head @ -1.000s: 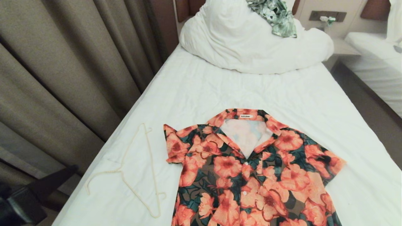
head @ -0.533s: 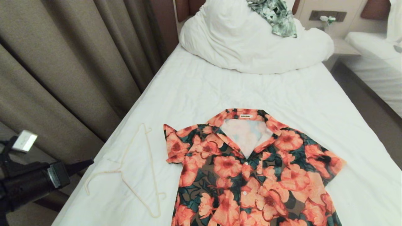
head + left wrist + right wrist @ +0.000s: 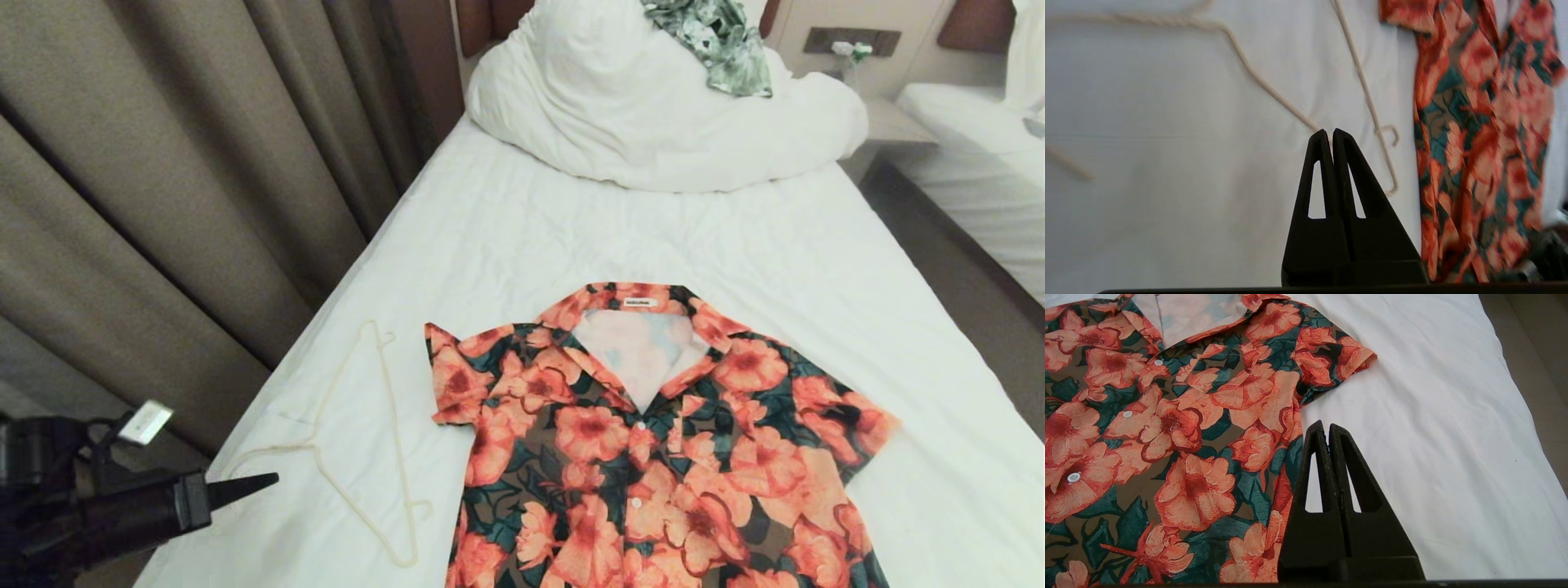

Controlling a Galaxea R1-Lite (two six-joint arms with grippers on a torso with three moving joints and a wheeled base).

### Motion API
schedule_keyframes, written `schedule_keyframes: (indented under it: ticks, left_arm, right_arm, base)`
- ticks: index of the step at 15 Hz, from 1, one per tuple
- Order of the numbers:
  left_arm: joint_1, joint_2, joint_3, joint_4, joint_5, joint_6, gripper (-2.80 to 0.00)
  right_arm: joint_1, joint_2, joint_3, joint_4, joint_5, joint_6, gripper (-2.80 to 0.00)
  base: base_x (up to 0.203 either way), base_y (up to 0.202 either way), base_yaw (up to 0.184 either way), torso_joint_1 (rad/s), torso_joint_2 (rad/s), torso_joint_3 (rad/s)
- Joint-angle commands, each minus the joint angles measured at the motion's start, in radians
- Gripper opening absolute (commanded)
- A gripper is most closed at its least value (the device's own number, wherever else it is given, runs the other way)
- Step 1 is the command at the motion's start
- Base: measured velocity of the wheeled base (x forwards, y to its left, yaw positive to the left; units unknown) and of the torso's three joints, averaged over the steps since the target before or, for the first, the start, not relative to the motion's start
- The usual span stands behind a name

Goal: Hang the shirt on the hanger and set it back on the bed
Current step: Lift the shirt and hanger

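Nearest, the left tool reaches in from the bed's left edge, its fingers pressed together on nothing, the tip over the sheet just beside the hanger's hook. The hanger lies flat on the bed, near its left edge and just left of the shirt's sleeve, not touching it. The shirt is spread flat, collar open, across the near middle of the bed. The right tool hangs over the shirt's right side, fingers pressed together, empty. White sheet lies bare right of the shirt and beyond its collar. Farther on sits the bunched duvet, with a green-and-white garment on it. Curtains hang close along the bed's left edge.
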Motion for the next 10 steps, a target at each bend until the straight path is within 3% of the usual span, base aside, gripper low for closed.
schedule_keyframes:
  ticks: [1, 4, 5, 6, 10]
  left_arm:
    - [-0.029, 0.096, -0.005, -0.004, -0.021, 0.008, -2.80]
    - [-0.051, 0.112, -0.019, -0.012, -0.022, 0.008, -2.80]
    - [-0.061, 0.120, -0.025, -0.012, -0.022, 0.006, -0.74]
    - [-0.067, 0.121, -0.029, -0.011, -0.022, 0.002, 0.00]
    - [-0.108, 0.123, -0.046, -0.011, -0.006, -0.015, 0.00]
  right_arm:
    - [0.000, -0.001, 0.002, 0.001, 0.000, 0.000, -2.80]
    - [0.000, -0.001, 0.002, 0.001, 0.000, 0.000, -2.80]
    - [0.000, -0.001, 0.002, 0.000, 0.000, 0.000, -2.80]
    - [0.000, 0.000, 0.002, 0.000, 0.000, 0.000, -2.80]
    - [0.000, -0.001, 0.002, 0.001, 0.000, 0.000, -2.80]
  base:
    - [0.000, 0.000, 0.000, 0.000, 0.00, 0.000]
    - [0.000, 0.000, 0.000, 0.000, 0.00, 0.000]
    - [0.000, 0.000, 0.000, 0.000, 0.00, 0.000]
    - [0.000, 0.000, 0.000, 0.000, 0.00, 0.000]
    - [0.000, 0.000, 0.000, 0.000, 0.00, 0.000]
